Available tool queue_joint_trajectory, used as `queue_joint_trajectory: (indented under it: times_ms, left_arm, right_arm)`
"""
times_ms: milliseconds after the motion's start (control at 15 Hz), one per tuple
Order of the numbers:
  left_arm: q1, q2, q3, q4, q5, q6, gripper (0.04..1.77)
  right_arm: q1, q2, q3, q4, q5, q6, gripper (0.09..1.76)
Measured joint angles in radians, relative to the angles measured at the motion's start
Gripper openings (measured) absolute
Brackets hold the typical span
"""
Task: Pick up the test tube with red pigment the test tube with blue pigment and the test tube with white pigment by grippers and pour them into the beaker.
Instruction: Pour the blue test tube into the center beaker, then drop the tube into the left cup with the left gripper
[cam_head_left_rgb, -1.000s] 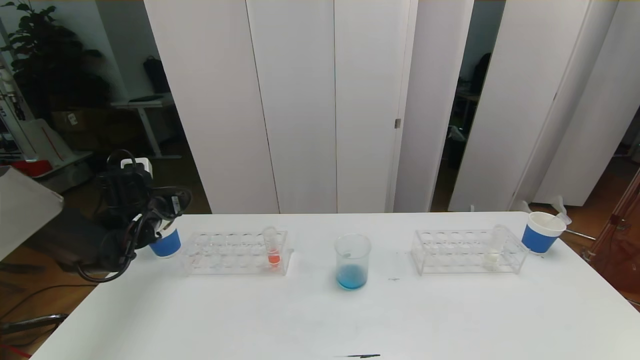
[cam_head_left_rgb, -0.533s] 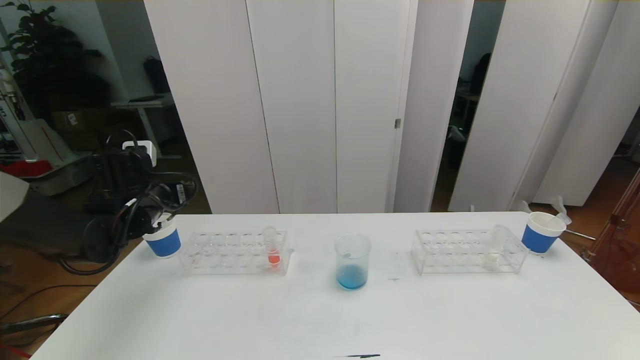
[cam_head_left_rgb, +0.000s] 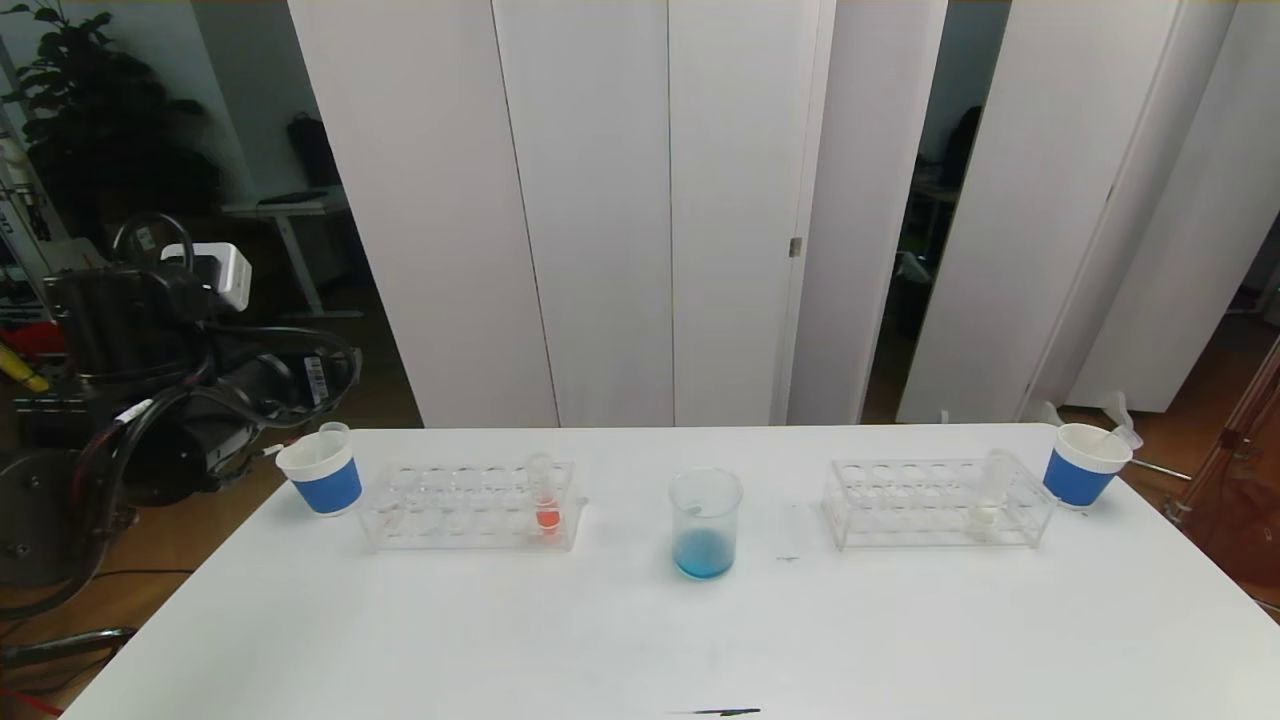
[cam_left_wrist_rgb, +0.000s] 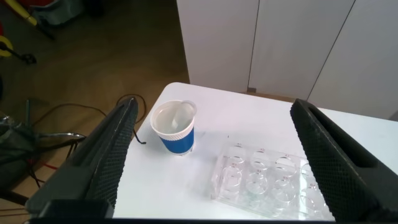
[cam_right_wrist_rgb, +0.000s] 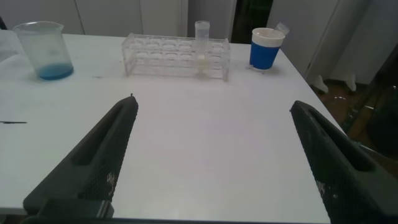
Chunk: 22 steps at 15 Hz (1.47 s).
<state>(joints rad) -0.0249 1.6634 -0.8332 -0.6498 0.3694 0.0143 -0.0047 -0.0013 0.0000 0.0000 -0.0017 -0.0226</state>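
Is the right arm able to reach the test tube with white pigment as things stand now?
Probably yes. The right end effector is open, and bare table lies between it and the test tube with white pigment, upright in its clear rack.

Left arm raised off the table's far-left corner, left gripper (cam_left_wrist_rgb: 211, 155) spread wide; right gripper (cam_right_wrist_rgb: 211, 155) low at the near right, likewise spread, empty.
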Motion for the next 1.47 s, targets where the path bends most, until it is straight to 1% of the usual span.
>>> queue_joint_trajectory:
  times_ms: [467,600,867,1000,1333,1467]
  left_arm:
    - [-0.005,-0.426,0.262,0.17,-0.003,0.003,1.75]
    - [-0.005,-0.558,0.321,0.233,-0.016,0.003,1.75]
    - [0.004,-0.85,0.423,0.408,-0.037,0.0,1.75]
    - [0.005,-1.012,0.468,0.525,-0.07,0.003,1.75]
    - [0.012,-1.392,0.536,0.853,-0.21,0.03,1.75]
    - [0.017,-1.507,0.553,0.924,-0.281,0.045,1.75]
  right_arm:
    - [0.0,0.0,0.0,0.0,0.0,0.0,1.75]
    - [0.0,0.0,0.0,0.0,0.0,0.0,1.75]
    - [0.0,0.0,0.0,0.0,0.0,0.0,1.75]
    - [0.0,0.0,0.0,0.0,0.0,0.0,1.75]
    - [0.0,0.0,0.0,0.0,0.0,0.0,1.75]
    - [0.0,0.0,0.0,0.0,0.0,0.0,1.75]
